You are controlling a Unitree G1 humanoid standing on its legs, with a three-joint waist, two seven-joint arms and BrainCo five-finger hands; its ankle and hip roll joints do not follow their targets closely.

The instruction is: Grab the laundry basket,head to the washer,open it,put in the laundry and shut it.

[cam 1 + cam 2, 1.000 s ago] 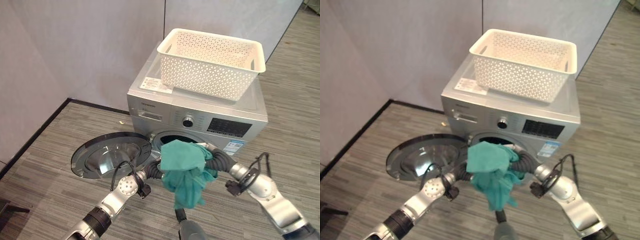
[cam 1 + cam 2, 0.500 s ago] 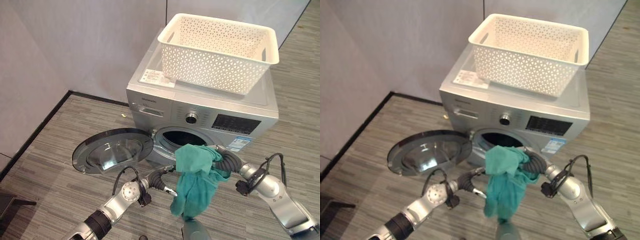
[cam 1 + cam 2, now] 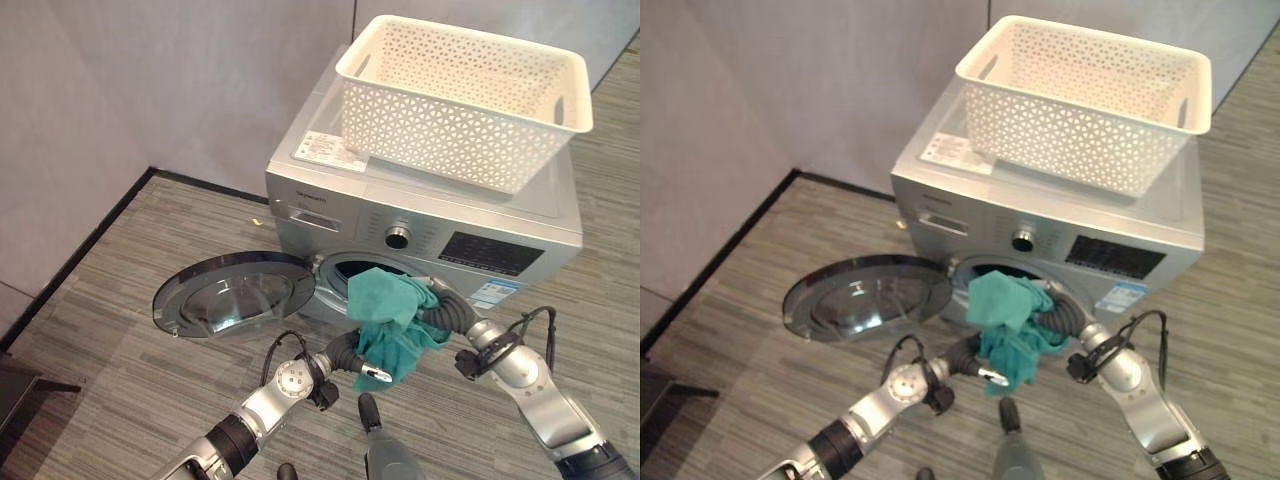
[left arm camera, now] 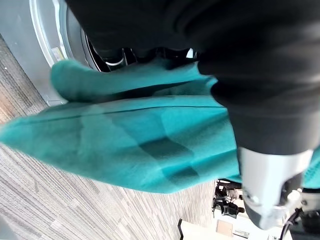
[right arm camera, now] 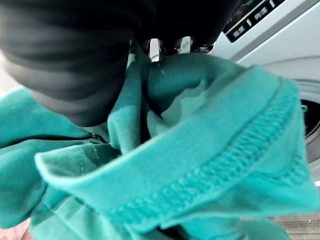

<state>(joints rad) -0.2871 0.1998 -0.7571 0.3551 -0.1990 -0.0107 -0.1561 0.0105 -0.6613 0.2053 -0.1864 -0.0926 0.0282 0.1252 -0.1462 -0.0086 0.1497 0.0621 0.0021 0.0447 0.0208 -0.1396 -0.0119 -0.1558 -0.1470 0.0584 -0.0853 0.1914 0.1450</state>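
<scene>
So, teal garment [image 3: 392,320] now bunched at washer [image 3: 420,235] drum mouth, lower than a second back. Right hand [image 3: 440,312] clenched on it; left hand [image 3: 368,375] released at 6 o'clock. Basket [image 3: 465,100] on top. Stuffing-in nearly started.

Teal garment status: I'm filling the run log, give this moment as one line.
stage: loading | teal garment at washer opening | right hand: holding it | left hand: beneath | door: open | basket: atop washer
</scene>
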